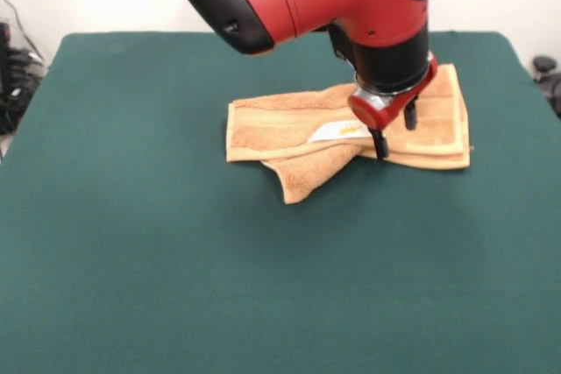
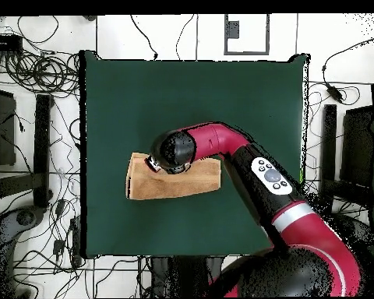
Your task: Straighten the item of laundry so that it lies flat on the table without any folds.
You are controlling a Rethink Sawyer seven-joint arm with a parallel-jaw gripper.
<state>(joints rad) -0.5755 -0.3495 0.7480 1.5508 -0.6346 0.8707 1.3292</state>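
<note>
The orange-tan towel [image 1: 289, 129] lies folded right of the middle of the green table [image 1: 175, 269]. It forms a long strip with a doubled flap [image 1: 302, 177] pointing to the near side, and its white label [image 1: 337, 131] faces up. My gripper [image 1: 394, 131] is open, its two black fingertips [image 1: 379, 144] down at the towel's right part beside the label. One tip touches the fold; the other stands a little higher over the cloth. In the overhead view the towel [image 2: 151, 185] lies left of the table's [image 2: 190, 93] middle, and my wrist [image 2: 173, 151] covers its upper edge and hides the fingers.
My red arm [image 2: 252, 167] reaches across the table from the bottom right in the overhead view. Cables and black stands [image 2: 42, 148] lie on the floor round the table. Dark gear [image 1: 13, 76] stands past the table's left edge in the front view.
</note>
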